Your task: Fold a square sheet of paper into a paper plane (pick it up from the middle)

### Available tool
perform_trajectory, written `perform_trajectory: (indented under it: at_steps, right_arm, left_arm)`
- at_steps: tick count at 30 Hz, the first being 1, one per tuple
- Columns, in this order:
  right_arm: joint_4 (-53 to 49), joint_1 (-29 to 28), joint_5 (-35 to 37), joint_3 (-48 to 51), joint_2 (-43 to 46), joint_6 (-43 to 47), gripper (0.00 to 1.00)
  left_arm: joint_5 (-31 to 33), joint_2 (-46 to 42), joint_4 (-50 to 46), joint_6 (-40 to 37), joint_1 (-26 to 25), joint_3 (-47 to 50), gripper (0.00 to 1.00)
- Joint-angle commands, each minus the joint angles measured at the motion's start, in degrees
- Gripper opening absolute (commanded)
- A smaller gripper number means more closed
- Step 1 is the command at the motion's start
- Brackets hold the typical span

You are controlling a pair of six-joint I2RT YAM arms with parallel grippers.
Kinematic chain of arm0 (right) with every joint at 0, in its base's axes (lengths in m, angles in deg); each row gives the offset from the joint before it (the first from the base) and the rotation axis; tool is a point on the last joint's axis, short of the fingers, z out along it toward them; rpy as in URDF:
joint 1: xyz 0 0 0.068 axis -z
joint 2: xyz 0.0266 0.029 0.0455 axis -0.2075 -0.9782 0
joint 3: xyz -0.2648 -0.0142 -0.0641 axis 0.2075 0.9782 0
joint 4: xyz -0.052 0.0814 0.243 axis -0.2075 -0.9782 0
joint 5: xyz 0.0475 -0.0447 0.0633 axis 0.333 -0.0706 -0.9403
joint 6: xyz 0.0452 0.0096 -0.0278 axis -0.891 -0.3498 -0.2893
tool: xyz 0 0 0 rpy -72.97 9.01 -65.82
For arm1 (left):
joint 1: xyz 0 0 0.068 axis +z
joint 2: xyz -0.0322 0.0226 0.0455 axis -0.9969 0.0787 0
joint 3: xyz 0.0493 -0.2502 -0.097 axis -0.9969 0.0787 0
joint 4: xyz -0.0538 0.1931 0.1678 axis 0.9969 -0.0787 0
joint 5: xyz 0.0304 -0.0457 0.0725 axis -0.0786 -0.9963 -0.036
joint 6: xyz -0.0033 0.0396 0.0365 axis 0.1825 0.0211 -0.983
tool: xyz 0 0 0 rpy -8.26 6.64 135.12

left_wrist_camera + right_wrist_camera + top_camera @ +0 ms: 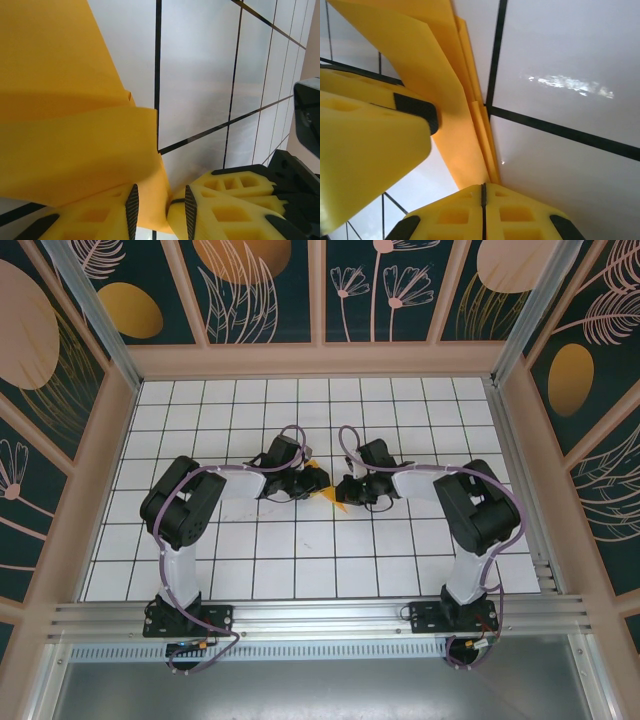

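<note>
The orange-yellow sheet of paper hangs between my two grippers above the middle of the floor, folded into long creased layers. In the left wrist view the paper spreads wide and runs down through the gap of my left gripper. Its dark pads stand apart, so the paper lies loose between them. In the right wrist view the folded paper narrows to a strip that ends in the closed seam of my right gripper, which is shut on it. The left gripper's finger shows beside it. Whether it forms a finished paper plane cannot be told.
The white grid-tiled floor lies under both arms, ringed by pink-framed walls with painted leaves. A metal rail crosses the near edge. Part of the right arm's dark housing sits at the right in the left wrist view.
</note>
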Motion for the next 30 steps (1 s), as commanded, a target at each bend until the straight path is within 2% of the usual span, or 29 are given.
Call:
perform_trajectory:
  at_steps: [1, 6, 10, 17, 30]
  right_arm:
    - [-1.33, -0.13, 1.60, -1.55, -1.37, -0.35, 0.07]
    - [-0.90, -0.13, 0.87, -1.56, -1.08, -0.40, 0.07]
    - [0.86, -0.13, -0.34, -0.83, 2.80, -0.47, 0.07]
    - [3.37, -0.65, -5.55, 1.07, 6.20, 0.82, 0.08]
    - [-0.40, -1.58, -1.38, -0.26, 0.53, 0.33, 0.07]
  left_arm:
    - [-0.01, 0.88, 0.74, -0.17, 0.09, -0.68, 0.34]
    - [-0.55, 0.96, 1.18, -0.07, 0.07, -1.04, 0.34]
    - [1.03, 2.40, -1.23, -0.36, 0.06, -1.22, 0.34]
    - [2.79, 2.29, -4.41, 0.23, 0.10, -2.27, 0.32]
    - [2.89, 2.54, -4.87, 0.75, 0.13, -2.54, 0.33]
